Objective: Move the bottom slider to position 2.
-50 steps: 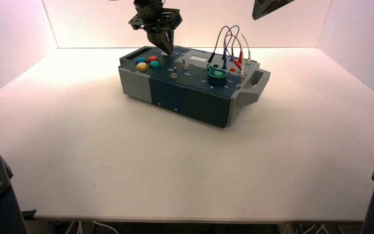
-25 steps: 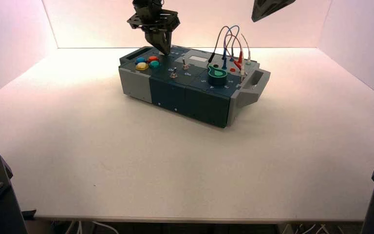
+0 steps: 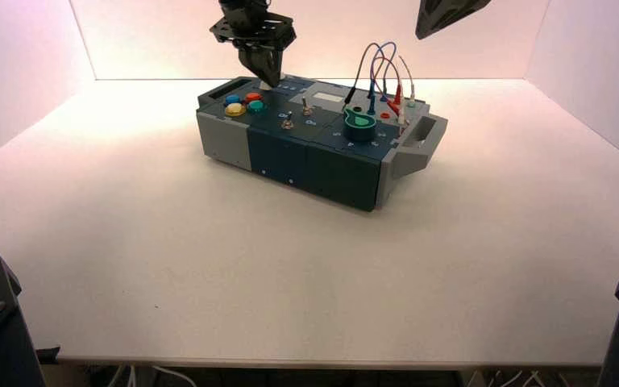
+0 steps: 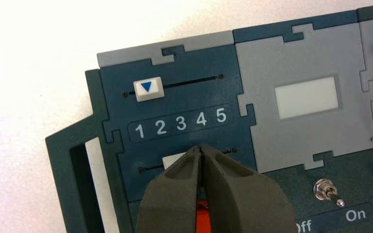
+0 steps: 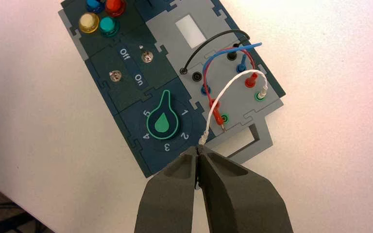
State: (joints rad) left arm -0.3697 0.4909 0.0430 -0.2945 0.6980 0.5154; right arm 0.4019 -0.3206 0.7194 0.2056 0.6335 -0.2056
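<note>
My left gripper (image 4: 201, 148) is shut, with nothing between its fingers, and hovers over the box's (image 3: 314, 161) dark blue slider panel. The bottom slider (image 4: 171, 160) is a white knob on the track nearer the coloured buttons. Its one end peeks out beside the fingertips, below the printed 2 and 3 of the number scale (image 4: 180, 122); the rest is hidden. In the high view the left gripper (image 3: 264, 78) hangs above the box's far left part. My right gripper (image 5: 198, 151) is shut and held high over the box's knob end.
The twin white slider (image 4: 148, 89) on the farther track stands above the 1. Coloured push buttons (image 3: 243, 103), two metal toggle switches (image 3: 297, 114), a green knob (image 5: 164, 121) and looped wires (image 3: 383, 72) fill the rest of the box top.
The left gripper has drifted a little to the left over the slider panel. The right arm has stayed put.
</note>
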